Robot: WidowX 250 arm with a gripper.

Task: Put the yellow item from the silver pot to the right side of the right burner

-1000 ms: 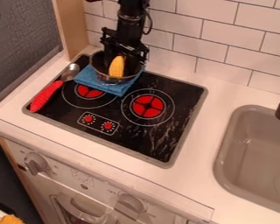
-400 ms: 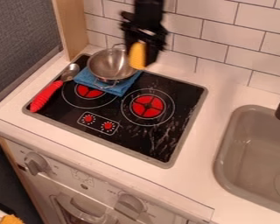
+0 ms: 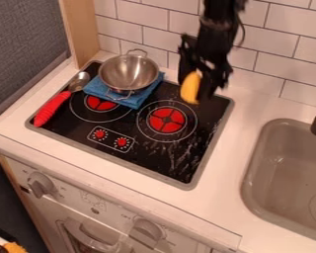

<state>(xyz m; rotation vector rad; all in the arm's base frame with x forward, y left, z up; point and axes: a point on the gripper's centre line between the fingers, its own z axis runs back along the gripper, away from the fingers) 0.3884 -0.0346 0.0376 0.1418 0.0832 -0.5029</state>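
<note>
Between fingers (image 3: 218, 81), above stove (image 3: 144, 159): yellow corn (image 3: 191, 88), one end down.

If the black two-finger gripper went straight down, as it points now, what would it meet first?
Likely the black glossy stovetop, near its red right burner, the held yellow corn touching first; depth is unclear.

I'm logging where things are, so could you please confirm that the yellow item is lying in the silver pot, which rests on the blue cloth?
Not quite: the yellow item is not in the silver pot; the camera view shows it held in the gripper, to the right of the pot. The pot does rest on the blue cloth.
</note>
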